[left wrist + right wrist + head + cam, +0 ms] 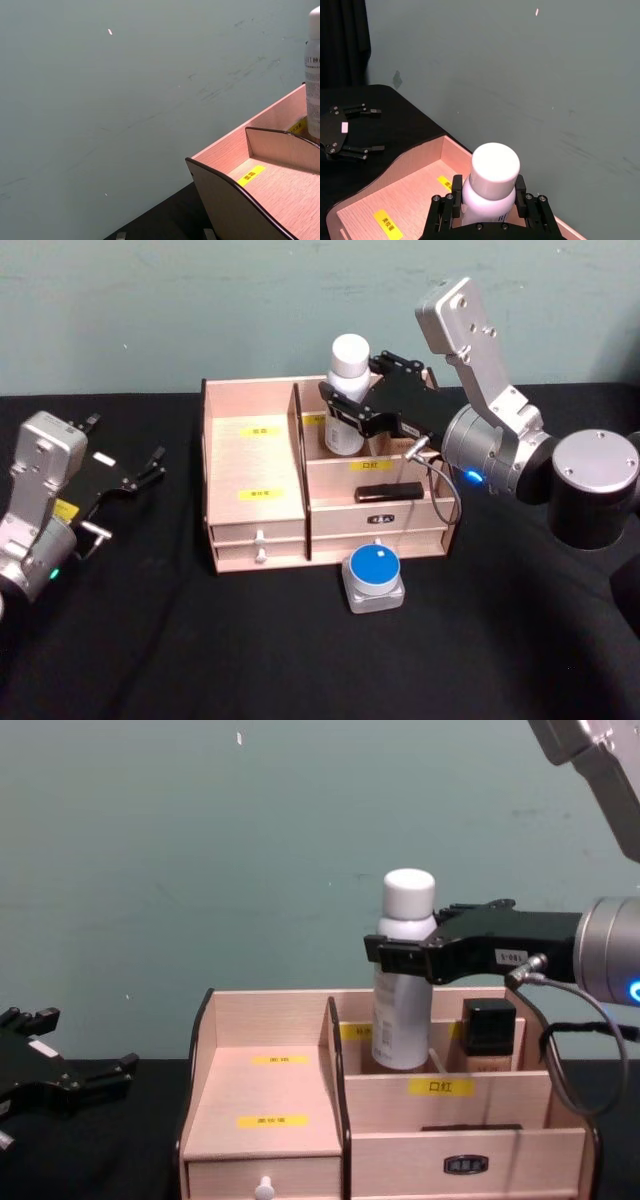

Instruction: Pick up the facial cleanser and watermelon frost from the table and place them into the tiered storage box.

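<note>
The right gripper (400, 955) was clamped on the white facial cleanser bottle (408, 900), holding it upright with its base still over the tiered storage box's (255, 455) rear compartment, just right of the divider. The blue-topped grey container (375, 578) sat on the black table (300, 660) just before the box. The left gripper (140, 475) hung well to the left, fingers spread wide.

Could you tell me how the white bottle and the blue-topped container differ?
The white bottle is tall and white; the blue-topped container is squat with a grey body. The bottle is over the tiered storage box, gripped by the right gripper; the container sits on the table before it, untouched. Both are upright.
</note>
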Robot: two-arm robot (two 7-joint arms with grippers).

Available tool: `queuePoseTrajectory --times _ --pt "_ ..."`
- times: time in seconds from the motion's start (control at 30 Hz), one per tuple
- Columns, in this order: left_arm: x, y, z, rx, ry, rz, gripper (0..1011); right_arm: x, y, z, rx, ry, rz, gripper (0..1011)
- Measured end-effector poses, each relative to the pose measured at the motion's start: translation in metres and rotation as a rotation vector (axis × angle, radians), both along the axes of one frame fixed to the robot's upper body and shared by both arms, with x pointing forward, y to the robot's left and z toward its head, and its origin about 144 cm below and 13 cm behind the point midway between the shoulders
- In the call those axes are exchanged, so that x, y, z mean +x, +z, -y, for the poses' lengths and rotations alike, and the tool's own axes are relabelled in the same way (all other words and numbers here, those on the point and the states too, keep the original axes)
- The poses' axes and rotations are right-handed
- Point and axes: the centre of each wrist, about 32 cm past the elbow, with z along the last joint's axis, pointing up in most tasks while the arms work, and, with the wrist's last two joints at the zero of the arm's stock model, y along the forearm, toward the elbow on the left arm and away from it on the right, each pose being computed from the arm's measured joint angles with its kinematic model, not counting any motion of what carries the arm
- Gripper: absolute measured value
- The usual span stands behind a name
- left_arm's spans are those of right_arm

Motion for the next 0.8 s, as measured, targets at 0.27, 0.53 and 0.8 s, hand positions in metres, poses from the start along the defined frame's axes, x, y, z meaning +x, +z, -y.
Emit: queuePoseTrajectory --times 0.27,0.53,0.8 --pt "0.000 0.000 0.000 0.000 0.000 0.000 1001 0.000 -0.008 0.001 -0.002 0.003 -0.023 617" --pt "0.000 0.000 0.000 0.000 0.000 0.000 1001 -0.001 -0.018 -0.001 -0.017 0.011 -0.044 617" --pt "0.000 0.000 0.000 0.000 0.000 0.000 1001 0.000 -0.026 -0.003 -0.034 0.013 -0.064 617"
